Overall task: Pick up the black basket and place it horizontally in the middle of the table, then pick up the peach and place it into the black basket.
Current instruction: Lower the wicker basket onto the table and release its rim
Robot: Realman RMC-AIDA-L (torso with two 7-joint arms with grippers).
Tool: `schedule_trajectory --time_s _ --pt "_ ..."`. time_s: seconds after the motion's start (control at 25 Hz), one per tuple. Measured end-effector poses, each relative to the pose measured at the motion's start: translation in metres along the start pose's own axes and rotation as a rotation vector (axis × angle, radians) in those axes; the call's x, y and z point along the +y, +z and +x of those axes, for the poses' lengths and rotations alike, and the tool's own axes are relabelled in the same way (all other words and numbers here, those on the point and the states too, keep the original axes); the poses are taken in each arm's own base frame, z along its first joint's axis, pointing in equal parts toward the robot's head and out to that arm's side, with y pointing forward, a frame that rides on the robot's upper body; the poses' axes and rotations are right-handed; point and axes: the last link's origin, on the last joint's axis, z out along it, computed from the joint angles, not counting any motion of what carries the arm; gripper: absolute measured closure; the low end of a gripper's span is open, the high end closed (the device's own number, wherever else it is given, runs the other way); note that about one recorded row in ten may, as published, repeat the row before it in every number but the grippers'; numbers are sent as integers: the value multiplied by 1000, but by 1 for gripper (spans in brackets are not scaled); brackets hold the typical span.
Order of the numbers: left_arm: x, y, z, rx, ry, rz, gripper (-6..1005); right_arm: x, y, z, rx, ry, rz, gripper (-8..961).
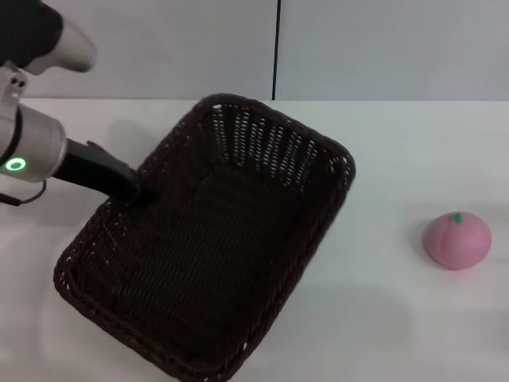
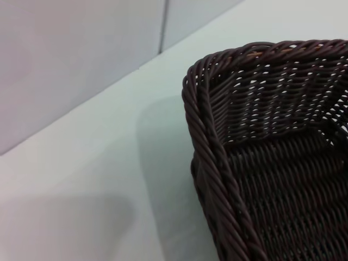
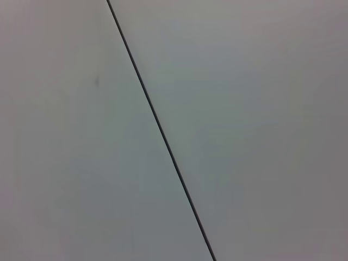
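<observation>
Dark wicker basket point(image 1: 207, 255) sits diagonally, seemingly tilted; pink peach point(image 1: 456, 239) well apart.

The black basket point(image 1: 207, 247) is cut off at the 6 o'clock edge. Fingertips of the left gripper point(image 1: 137, 189) merge with its rim.
</observation>
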Motion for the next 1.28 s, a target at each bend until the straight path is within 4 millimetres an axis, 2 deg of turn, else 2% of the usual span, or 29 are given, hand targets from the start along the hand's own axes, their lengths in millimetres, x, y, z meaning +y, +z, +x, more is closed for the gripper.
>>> schedule_trajectory --time_s 0.24,0.36,0.52,0.56,0.64,0.72,0.84,1.12,1.28 --pt "14 7 21 -13 212 -31 778 1 4 2 9 1 0 425" --pt "28 11 41 -4 402 -46 780 1 6 3 17 1 -1 426" --pt "39 13 55 9 523 -52 784 1 10 3 15 -4 -10 428" --pt "42 13 60 22 559 -52 785 2 12 3 14 -3 -13 429" --pt "56 10 83 128 738 -50 786 3 14 3 13 -3 -18 429" --pt "56 10 83 128 738 -50 788 3 15 3 12 -4 -19 430" --pt "70 11 100 207 891 -39 791 3 15 2 11 4 -21 432" --pt "83 21 102 190 1012 -59 799 2 16 3 17 9 -16 435" --pt "82 23 101 187 1015 -55 804 1 16 4 26 9 -10 437"
